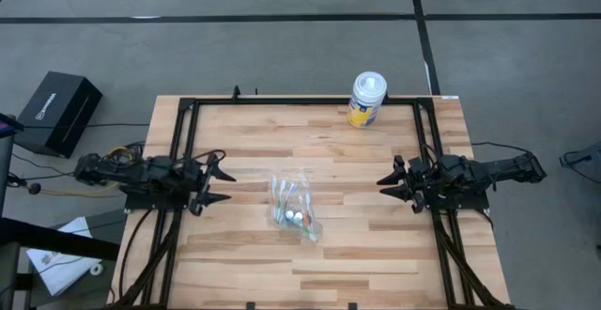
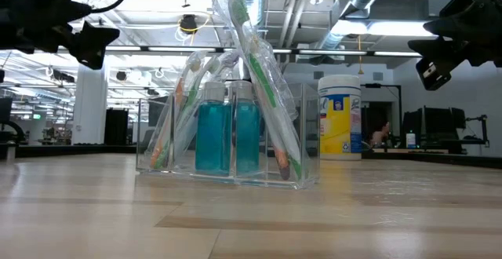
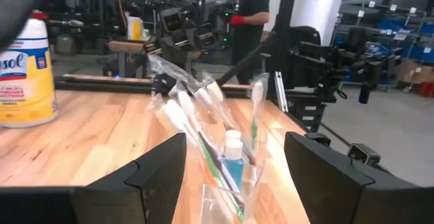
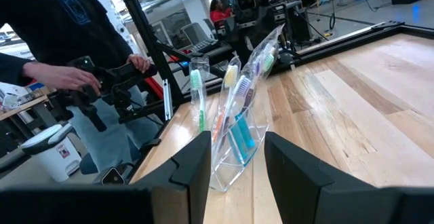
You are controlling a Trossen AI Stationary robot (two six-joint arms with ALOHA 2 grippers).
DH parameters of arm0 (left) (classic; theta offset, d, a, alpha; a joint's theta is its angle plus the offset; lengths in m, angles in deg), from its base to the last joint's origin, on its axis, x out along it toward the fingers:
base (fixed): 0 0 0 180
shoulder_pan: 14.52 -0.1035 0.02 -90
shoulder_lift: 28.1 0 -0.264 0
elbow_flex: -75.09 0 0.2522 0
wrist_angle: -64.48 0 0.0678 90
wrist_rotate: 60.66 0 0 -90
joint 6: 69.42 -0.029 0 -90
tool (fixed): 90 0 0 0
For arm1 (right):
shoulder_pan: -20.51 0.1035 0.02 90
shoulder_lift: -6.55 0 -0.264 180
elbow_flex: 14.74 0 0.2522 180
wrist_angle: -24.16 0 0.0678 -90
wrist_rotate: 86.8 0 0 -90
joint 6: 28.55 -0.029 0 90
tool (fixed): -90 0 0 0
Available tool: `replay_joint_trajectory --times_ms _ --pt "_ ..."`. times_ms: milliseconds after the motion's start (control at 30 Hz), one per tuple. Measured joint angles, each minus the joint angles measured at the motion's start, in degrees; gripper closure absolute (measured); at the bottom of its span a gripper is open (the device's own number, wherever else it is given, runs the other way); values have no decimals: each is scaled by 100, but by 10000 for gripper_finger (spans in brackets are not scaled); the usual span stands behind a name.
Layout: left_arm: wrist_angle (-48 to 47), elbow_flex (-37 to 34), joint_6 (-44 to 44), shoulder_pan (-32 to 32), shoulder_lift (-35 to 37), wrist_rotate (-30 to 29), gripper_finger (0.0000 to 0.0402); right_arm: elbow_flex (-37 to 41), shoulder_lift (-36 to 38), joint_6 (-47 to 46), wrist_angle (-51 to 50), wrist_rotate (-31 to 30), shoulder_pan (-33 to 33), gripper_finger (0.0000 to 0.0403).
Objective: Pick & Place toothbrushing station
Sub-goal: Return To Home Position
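The toothbrushing station (image 1: 296, 207) stands in the middle of the table: a clear holder (image 2: 231, 125) resting on its flat base, with two teal tubes upright in it and several wrapped toothbrushes leaning out of the top. My left gripper (image 1: 225, 186) hovers open at the table's left side, pointing level toward the station (image 3: 224, 149). Mirroring it at the right side, my right gripper (image 1: 385, 188) is also open and pointing level at the station (image 4: 234, 122). Neither gripper touches anything.
A white and yellow wipes canister (image 1: 367, 100) stands at the table's far edge, right of centre. Black frame rails (image 1: 178, 160) run along the table's left and right sides. A person (image 4: 61, 41) stands beyond the near edge, hands on equipment.
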Motion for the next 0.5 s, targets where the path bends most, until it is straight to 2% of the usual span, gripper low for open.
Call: replay_joint_trajectory --times_ms 500 --pt "520 -7 2 -17 0 23 160 0 0 0 2 0 -1 274"
